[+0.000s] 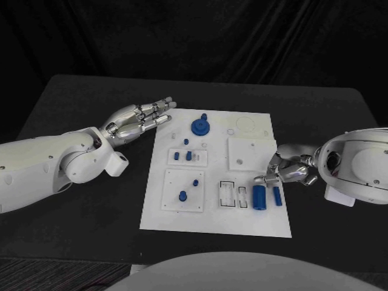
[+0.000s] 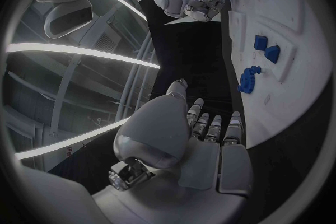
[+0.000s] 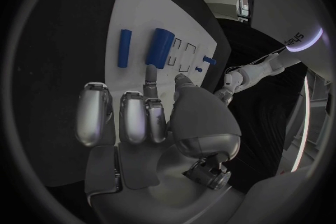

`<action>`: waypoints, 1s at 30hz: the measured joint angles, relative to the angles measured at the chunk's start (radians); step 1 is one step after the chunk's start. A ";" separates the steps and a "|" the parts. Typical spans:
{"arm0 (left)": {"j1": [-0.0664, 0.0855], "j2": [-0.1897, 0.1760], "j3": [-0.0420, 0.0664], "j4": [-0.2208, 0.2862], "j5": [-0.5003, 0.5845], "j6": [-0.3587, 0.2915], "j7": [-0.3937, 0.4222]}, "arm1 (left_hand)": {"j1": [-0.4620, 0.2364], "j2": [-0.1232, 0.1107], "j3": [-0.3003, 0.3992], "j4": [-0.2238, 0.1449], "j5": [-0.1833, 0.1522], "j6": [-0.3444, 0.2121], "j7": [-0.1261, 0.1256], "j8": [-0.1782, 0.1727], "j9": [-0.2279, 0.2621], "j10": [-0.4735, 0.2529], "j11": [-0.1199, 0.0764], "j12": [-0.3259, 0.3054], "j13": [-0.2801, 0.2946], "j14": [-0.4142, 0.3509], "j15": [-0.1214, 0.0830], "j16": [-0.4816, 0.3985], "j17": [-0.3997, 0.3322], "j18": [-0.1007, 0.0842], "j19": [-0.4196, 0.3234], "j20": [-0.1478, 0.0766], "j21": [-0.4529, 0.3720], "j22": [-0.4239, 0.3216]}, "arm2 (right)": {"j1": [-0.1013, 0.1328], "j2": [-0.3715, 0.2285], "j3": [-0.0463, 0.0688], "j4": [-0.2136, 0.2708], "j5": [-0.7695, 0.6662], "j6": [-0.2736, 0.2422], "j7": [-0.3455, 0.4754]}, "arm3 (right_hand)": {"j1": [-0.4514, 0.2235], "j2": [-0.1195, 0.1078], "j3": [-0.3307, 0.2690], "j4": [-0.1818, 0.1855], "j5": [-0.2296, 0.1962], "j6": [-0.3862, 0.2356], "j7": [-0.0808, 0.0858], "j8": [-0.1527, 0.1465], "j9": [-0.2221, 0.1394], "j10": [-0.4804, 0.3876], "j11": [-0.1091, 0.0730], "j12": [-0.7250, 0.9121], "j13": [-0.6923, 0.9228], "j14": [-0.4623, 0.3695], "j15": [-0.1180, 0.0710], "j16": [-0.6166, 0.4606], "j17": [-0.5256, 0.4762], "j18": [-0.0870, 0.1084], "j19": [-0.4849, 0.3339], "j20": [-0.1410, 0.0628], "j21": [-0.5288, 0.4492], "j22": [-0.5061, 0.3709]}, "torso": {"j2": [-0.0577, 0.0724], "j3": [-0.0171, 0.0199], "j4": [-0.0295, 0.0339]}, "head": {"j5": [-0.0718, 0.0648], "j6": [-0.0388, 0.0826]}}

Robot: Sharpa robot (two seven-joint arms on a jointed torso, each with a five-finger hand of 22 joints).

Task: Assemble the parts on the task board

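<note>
1. Head view: task board (image 1: 213,221) at centre; left hand (image 1: 140,121) open, empty, upper left; right hand (image 1: 286,171) empty, fingers apart, beside two blue cylinders (image 1: 259,197) at lower right.
2. Left wrist view: left hand (image 2: 210,140) spread beside the board (image 2: 308,73), holding nothing.
3. Right wrist view: right hand (image 3: 133,117) empty, fingertips near the cylinders (image 3: 159,48); a glancing touch could roll them away.

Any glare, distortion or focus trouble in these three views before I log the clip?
Head view: even light, the board bright but unglared, parts legible, dark table and backdrop swallow detail. Left wrist view: strong fisheye bend of the board's edge, bright light strips streak behind the left hand. Right wrist view: same bending, the right hand dim and soft up close, the blue parts beyond reasonably sharp.
</note>
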 measured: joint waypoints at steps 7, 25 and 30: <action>0.000 0.000 0.000 0.000 0.000 0.001 -0.002 | 0.000 0.000 0.000 0.000 0.000 0.000 0.000 0.000 0.000 0.000 0.000 0.003 0.000 0.000 0.000 0.000 0.000 0.000 -0.002 0.002 0.000 0.000 | -0.010 -0.029 0.000 0.057 -0.093 -0.010 -0.022 | -0.019 0.001 -0.002 0.002 -0.002 -0.100 -0.009 0.143 0.246 0.000 -0.007 0.004 0.000 0.000 -0.007 0.000 -0.003 0.000 -0.003 -0.003 0.012 0.000 | 0.000 -0.0005 0.0000 | -0.005 0.000; 0.000 0.001 0.000 -0.005 0.000 0.006 -0.009 | 0.000 0.000 0.000 0.000 0.000 0.007 0.007 0.004 0.001 0.003 0.003 0.003 0.001 0.000 0.000 0.000 0.001 0.000 -0.002 0.009 0.000 0.000 | -0.064 -0.019 0.000 0.077 -0.205 -0.018 -0.041 | -0.134 -0.006 -0.002 0.007 -0.166 -0.156 -0.029 0.267 0.510 0.000 -0.026 0.004 0.000 -0.001 -0.019 -0.002 -0.024 0.000 -0.003 -0.016 0.016 0.000 | 0.000 0.0000 -0.0001 | -0.013 0.000; 0.000 0.002 0.000 -0.005 0.000 0.009 -0.011 | 0.000 0.000 0.000 0.000 0.000 0.007 0.007 0.004 0.002 0.007 0.007 0.003 0.001 0.000 0.000 0.000 0.001 0.000 -0.002 0.009 0.000 0.001 | -0.072 0.000 0.000 0.075 -0.207 -0.024 -0.041 | -0.173 0.000 0.001 0.010 -0.212 -0.123 -0.024 0.207 0.470 0.000 -0.029 0.004 0.000 0.000 -0.021 -0.006 -0.032 0.000 -0.002 -0.020 0.016 0.000 | 0.000 0.0001 -0.0001 | -0.013 0.000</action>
